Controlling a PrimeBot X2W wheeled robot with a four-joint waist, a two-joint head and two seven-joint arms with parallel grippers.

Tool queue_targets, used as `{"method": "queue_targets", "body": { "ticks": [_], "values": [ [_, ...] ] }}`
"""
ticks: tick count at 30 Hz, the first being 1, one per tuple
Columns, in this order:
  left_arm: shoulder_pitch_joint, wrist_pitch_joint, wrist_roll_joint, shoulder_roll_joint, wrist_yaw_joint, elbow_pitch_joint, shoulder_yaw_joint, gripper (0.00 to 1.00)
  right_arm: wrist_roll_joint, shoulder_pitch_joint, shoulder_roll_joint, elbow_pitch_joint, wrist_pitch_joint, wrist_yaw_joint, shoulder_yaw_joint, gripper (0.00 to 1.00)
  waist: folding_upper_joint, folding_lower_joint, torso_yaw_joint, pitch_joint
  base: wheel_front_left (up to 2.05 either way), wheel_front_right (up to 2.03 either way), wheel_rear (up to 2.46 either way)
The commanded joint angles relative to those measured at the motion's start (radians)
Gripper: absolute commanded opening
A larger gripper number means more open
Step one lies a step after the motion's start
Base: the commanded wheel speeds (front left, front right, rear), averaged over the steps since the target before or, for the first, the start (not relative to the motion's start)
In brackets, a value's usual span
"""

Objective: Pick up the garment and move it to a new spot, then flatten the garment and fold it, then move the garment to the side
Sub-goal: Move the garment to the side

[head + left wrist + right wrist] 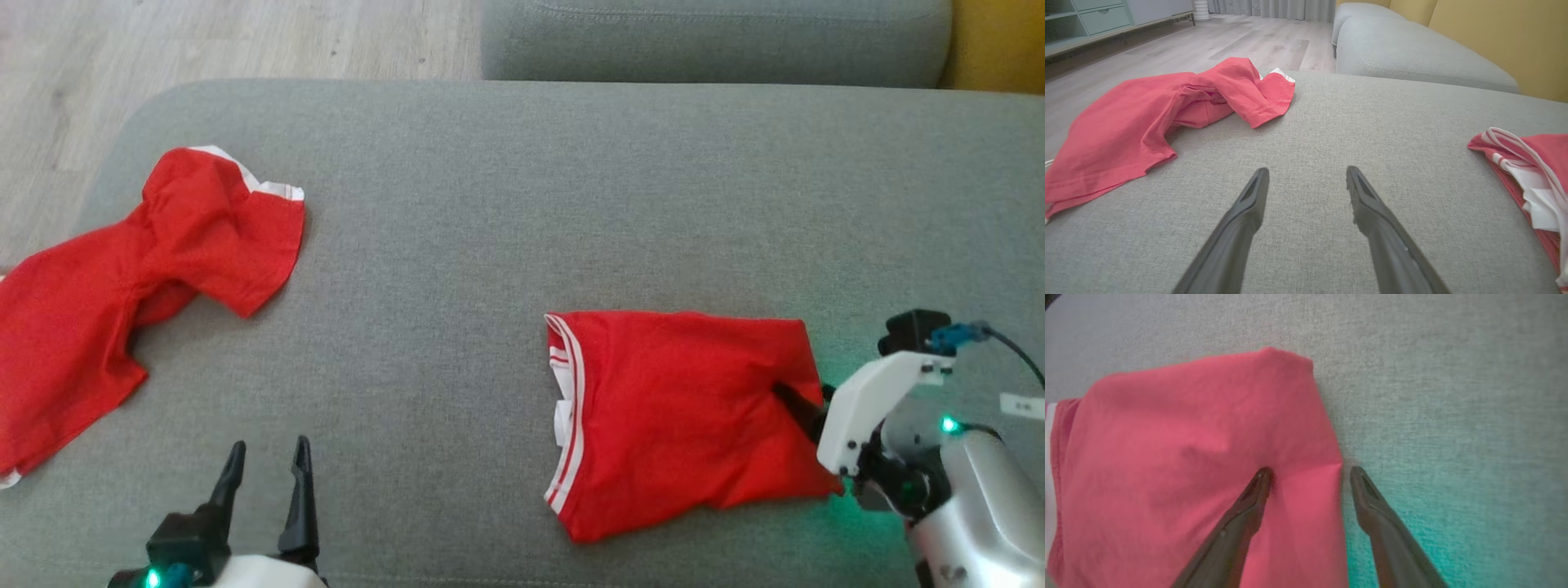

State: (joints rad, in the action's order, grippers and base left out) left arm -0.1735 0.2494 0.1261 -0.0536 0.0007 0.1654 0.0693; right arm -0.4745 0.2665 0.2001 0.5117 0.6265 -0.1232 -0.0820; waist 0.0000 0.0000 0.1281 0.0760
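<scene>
A folded red garment point(678, 408) with white-striped trim lies flat on the grey cushion point(490, 204), right of centre. My right gripper point(804, 400) is open at its right edge. In the right wrist view, that gripper point(1309, 473) straddles the edge of the garment point(1188, 457), with one finger pressed on the cloth and the other on bare cushion. My left gripper point(269, 445) is open over bare cushion at the lower left, holding nothing. From the left wrist, that gripper point(1307, 171) points between the two garments, with the folded one point(1535, 163) at the far right.
A second red garment point(122, 278) lies crumpled at the cushion's left edge, partly hanging over it; the left wrist view shows it point(1147, 114) too. Another grey cushion point(718, 41) sits behind. Wooden floor point(204, 41) lies beyond the left edge.
</scene>
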Motion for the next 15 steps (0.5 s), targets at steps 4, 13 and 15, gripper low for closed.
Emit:
{"method": "queue_targets", "body": {
  "ticks": [4, 13, 15],
  "values": [
    [0.062, 0.012, 0.003, 0.003, 0.017, -0.048, -0.012, 1.0, -0.029, 0.106, -0.001, 0.017, -0.031, -0.008, 0.021, 0.0, 0.0, 0.0, -0.011, 0.023, 0.0, 0.0, 0.0],
    [0.086, 0.012, -0.002, 0.003, 0.038, -0.122, 0.016, 1.0, 0.113, 0.347, 0.141, 0.126, -0.28, -0.008, 0.161, 0.0, 0.0, 0.0, -0.118, 0.119, 0.0, 0.0, 0.0],
    [0.091, 0.012, -0.01, 0.003, 0.037, -0.134, 0.029, 1.0, 0.152, 0.407, 0.189, 0.17, -0.328, -0.008, 0.21, 0.0, 0.0, 0.0, -0.134, 0.146, 0.0, 0.0, 0.0]
  ]
}}
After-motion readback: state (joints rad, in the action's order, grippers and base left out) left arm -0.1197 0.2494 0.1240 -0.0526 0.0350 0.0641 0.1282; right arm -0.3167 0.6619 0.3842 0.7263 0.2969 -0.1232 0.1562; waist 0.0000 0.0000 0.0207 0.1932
